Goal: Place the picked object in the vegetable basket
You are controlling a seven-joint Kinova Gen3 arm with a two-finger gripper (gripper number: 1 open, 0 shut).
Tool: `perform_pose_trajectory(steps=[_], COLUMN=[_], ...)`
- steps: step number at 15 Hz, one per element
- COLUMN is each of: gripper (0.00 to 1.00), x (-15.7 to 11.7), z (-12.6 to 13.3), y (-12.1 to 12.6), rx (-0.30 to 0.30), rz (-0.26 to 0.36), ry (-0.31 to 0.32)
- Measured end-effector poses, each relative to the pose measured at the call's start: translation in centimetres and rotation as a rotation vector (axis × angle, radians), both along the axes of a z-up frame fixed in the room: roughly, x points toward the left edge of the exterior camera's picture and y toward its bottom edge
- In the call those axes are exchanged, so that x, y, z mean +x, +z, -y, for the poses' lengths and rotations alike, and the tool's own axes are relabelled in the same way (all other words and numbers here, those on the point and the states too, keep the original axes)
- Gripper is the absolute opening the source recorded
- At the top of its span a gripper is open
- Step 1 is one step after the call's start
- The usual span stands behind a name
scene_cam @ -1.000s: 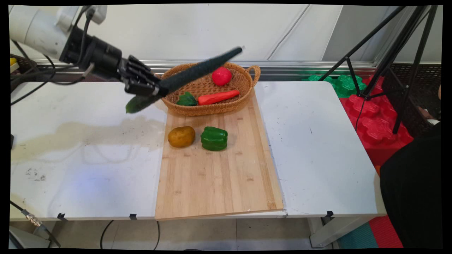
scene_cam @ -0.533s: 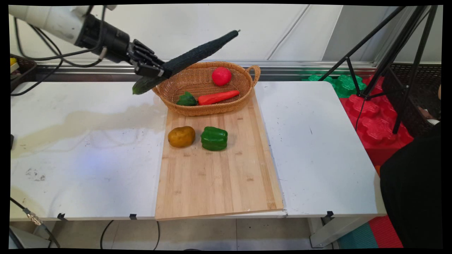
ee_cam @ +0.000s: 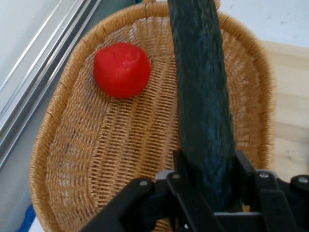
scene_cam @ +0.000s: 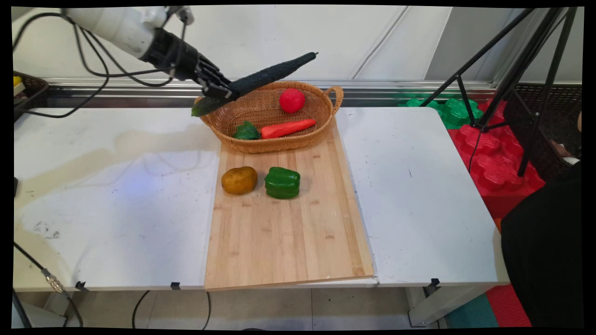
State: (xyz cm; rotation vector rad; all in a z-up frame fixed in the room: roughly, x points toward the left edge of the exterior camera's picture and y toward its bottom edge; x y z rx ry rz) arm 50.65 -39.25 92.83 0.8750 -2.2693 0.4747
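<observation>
Grip: fingers point(ee_cam: 186, 193) are clamped on the cucumber point(scene_cam: 260, 79) near its lower end, so your gripper point(scene_cam: 222, 92) has most of the length sticking out uphill.
Position: cucumber hangs tilted over the left rim of the basket point(scene_cam: 242, 144), clear of the tomato point(scene_cam: 292, 100) and carrot point(scene_cam: 287, 129).
Slip risk: that off-centre hold could let it pivot or slide out, I'd guess.
Bump risk: watch the low tip, it's near the rim.
Desk point(scene_cam: 116, 204): potato point(scene_cam: 239, 180) and green pepper point(scene_cam: 282, 182) sit on the cutting board point(scene_cam: 288, 242).
Writing: can't read any.
</observation>
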Motion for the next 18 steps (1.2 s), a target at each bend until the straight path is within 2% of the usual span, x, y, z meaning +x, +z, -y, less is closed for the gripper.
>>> perform_pose_trajectory(steps=[5,12,13,18], gripper=[0.0,0.0,1.0,1.0], x=[-1.3,-2.7,-2.8,-3.4], z=[3.9,6.4,6.7,7.8], y=[-2.4,-4.8,-5.2,-6.0], rx=[0.033,0.097,0.105,0.121], rz=[0.034,0.034,0.033,0.022], ry=[0.0,0.026,0.031,0.046])
